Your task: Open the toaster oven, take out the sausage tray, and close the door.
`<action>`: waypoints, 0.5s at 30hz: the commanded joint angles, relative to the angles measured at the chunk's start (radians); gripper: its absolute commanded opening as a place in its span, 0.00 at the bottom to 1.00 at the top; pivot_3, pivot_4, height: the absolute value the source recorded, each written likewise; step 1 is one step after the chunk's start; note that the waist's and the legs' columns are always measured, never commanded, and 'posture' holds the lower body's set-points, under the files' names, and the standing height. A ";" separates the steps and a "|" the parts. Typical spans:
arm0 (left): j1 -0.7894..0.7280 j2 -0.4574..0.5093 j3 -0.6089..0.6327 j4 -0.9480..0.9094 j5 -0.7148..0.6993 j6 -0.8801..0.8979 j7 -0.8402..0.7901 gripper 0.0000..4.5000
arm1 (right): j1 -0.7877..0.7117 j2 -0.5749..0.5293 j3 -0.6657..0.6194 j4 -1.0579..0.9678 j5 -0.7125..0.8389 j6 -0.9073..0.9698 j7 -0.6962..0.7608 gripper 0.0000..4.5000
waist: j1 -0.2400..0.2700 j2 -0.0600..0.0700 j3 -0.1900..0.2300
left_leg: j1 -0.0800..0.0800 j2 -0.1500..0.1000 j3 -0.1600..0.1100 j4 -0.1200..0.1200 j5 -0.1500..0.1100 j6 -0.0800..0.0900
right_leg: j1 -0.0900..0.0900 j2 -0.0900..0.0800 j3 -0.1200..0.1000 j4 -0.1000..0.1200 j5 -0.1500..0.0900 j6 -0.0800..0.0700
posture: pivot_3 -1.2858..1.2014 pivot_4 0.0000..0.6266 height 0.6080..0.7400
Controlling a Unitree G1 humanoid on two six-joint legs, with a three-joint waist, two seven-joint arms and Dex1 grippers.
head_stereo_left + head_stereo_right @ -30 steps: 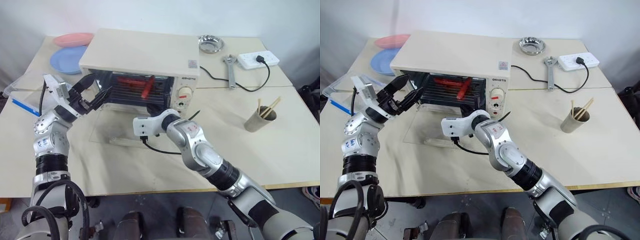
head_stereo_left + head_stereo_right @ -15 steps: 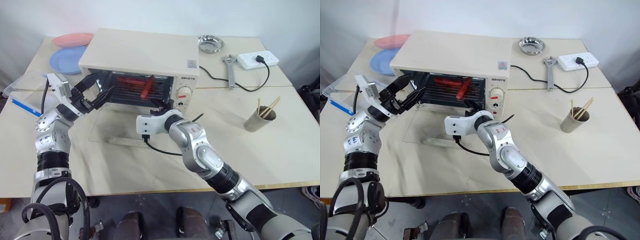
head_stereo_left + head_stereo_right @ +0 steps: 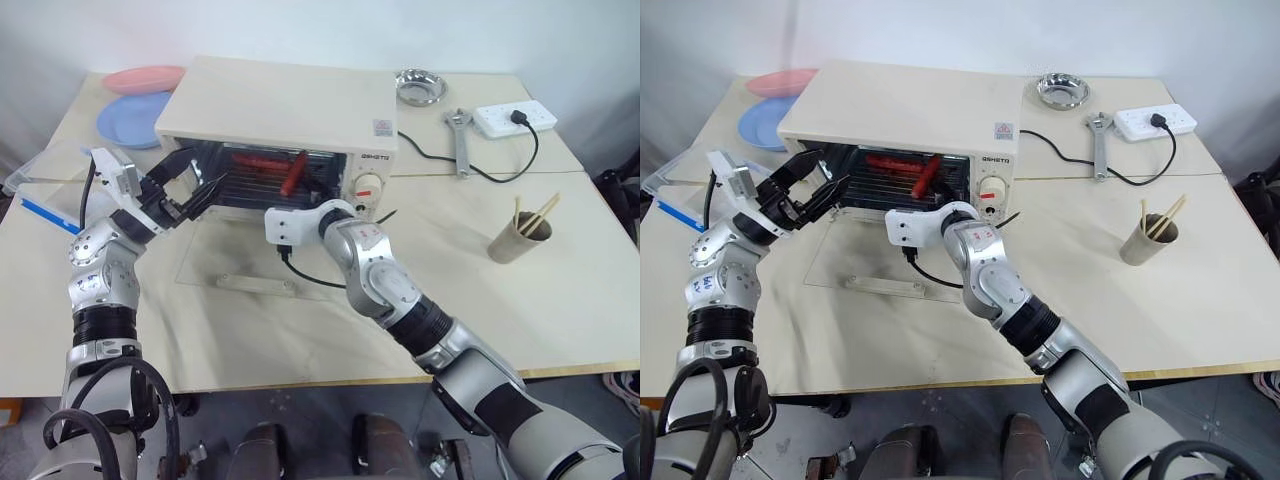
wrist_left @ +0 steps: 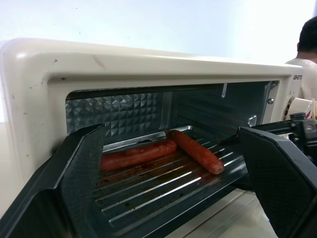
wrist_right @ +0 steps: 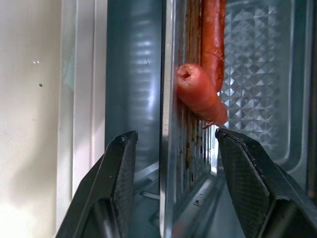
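Observation:
The cream-white toaster oven (image 3: 280,100) stands open, and its glass door (image 3: 215,255) lies flat on the table with the bar handle (image 3: 255,284) nearest me. Inside, the ribbed sausage tray (image 4: 163,186) carries two red sausages (image 4: 193,150). My left gripper (image 3: 200,175) hangs open at the left end of the oven mouth, touching nothing. My right gripper (image 5: 176,135) is open at the right part of the mouth. Its fingers (image 5: 119,168) stand on either side of the tray's front rim (image 5: 166,99), apart from it.
Pink and blue plates (image 3: 135,115) lie behind the oven on the left. A steel bowl (image 3: 421,87), a wrench (image 3: 461,140) and a power strip (image 3: 515,119) sit at the back right. A cup with chopsticks (image 3: 520,238) stands at the right, a clear box (image 3: 45,190) at the left edge.
My right gripper has opened from shut and pushed forward into the oven mouth, up to the tray's rim. The left arm has stayed where it was.

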 commanded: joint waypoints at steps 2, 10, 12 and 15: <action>0.012 0.016 0.029 -0.048 -0.016 -0.003 0.021 1.00 | -0.040 0.027 -0.019 0.019 0.013 -0.006 -0.034 0.50 | -0.002 0.000 0.000 | 0.000 0.000 0.000 0.000 0.000 0.000 | 0.000 0.000 0.000 0.000 0.000 0.000 | 0.52 0.24 1.00; 0.032 0.014 0.032 -0.074 -0.019 0.008 0.030 1.00 | -0.010 0.021 -0.001 -0.037 0.004 0.001 -0.013 0.00 | -0.003 0.000 0.000 | 0.000 0.000 0.000 0.000 0.000 0.000 | 0.000 0.000 0.000 0.000 0.000 0.000 | 0.52 0.24 1.00; 0.031 0.011 0.031 -0.076 -0.017 0.010 0.033 1.00 | 0.007 0.015 0.005 -0.067 -0.002 0.000 -0.005 0.00 | -0.001 0.000 0.000 | 0.000 0.000 0.000 0.000 0.000 0.000 | 0.000 0.000 0.000 0.000 0.000 0.000 | 0.52 0.24 1.00; 0.021 0.013 0.029 -0.067 -0.014 0.011 0.033 1.00 | 0.032 0.002 0.012 -0.105 -0.011 -0.010 0.004 0.00 | 0.000 0.000 0.000 | 0.000 0.000 0.000 -0.001 0.000 0.000 | -0.001 0.000 0.000 0.000 0.000 0.000 | 0.52 0.24 1.00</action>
